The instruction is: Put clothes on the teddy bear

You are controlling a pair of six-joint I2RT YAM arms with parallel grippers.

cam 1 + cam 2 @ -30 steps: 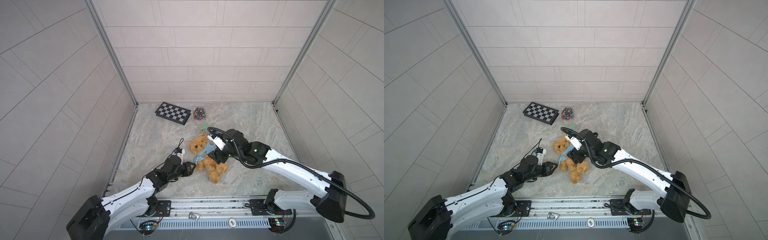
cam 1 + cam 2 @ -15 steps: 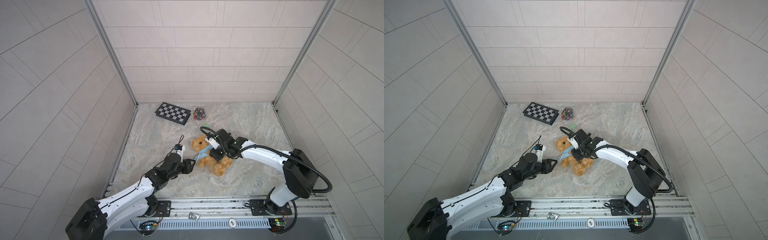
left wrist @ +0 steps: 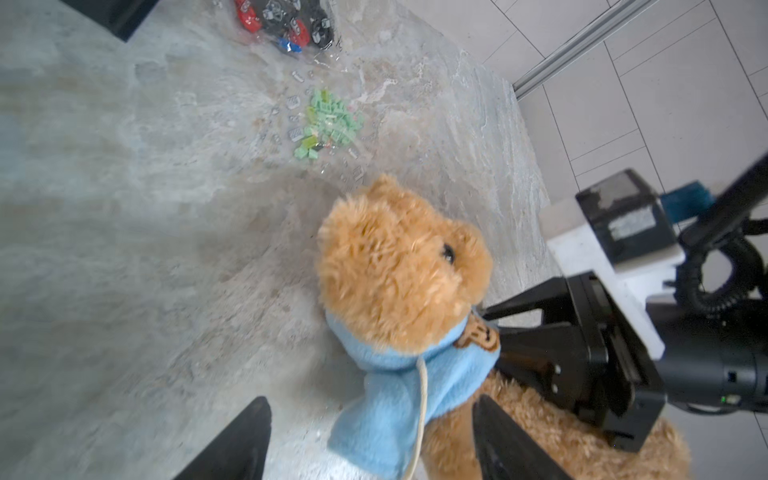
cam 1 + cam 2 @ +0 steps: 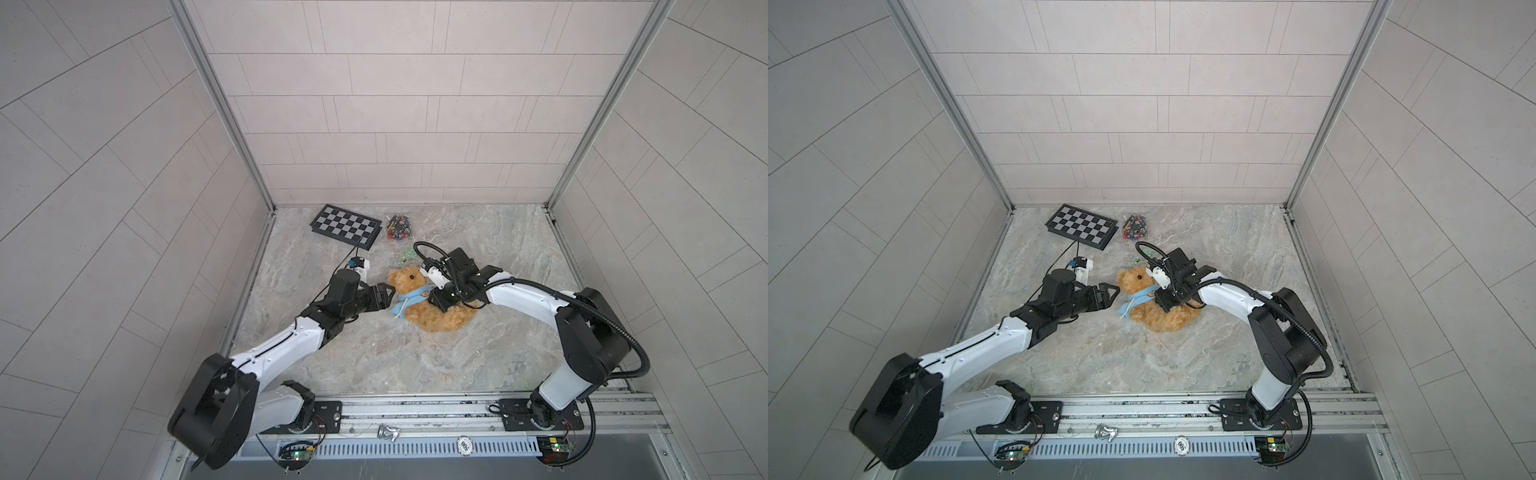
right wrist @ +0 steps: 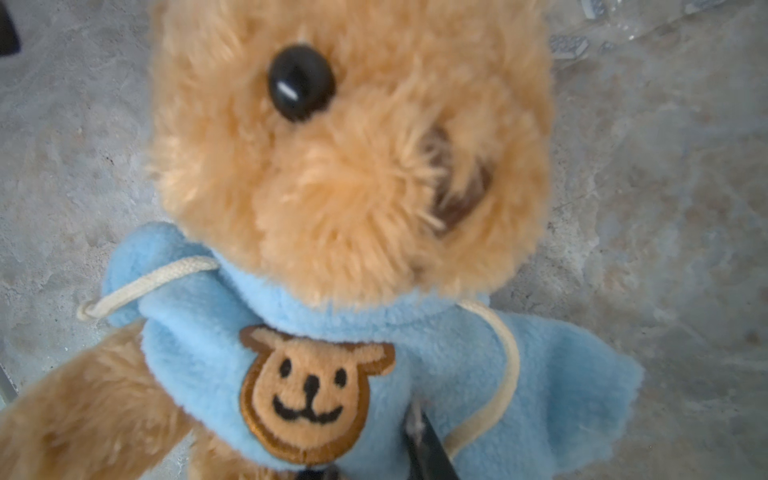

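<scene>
- Top views: the bear (image 4: 438, 320) lies mid-table (image 4: 374, 357), with the hoodie (image 4: 409, 297) bunched round its neck. My left claw (image 4: 386, 291) stands open, just beside the bear's head. My right claw (image 4: 1159, 297) sits on its chest.
- Left wrist: my left claw's fingers (image 3: 249, 432) are spread wide, with the hoodie's loose end between them. My right claw's jaws are nearly together at the patch (image 3: 478, 334).
- Right wrist: the bear's face and the hoodie fill the view. One finger (image 5: 428, 449) lies on the blue fabric beside the patch, and my right claw pinches the hoodie.
</scene>
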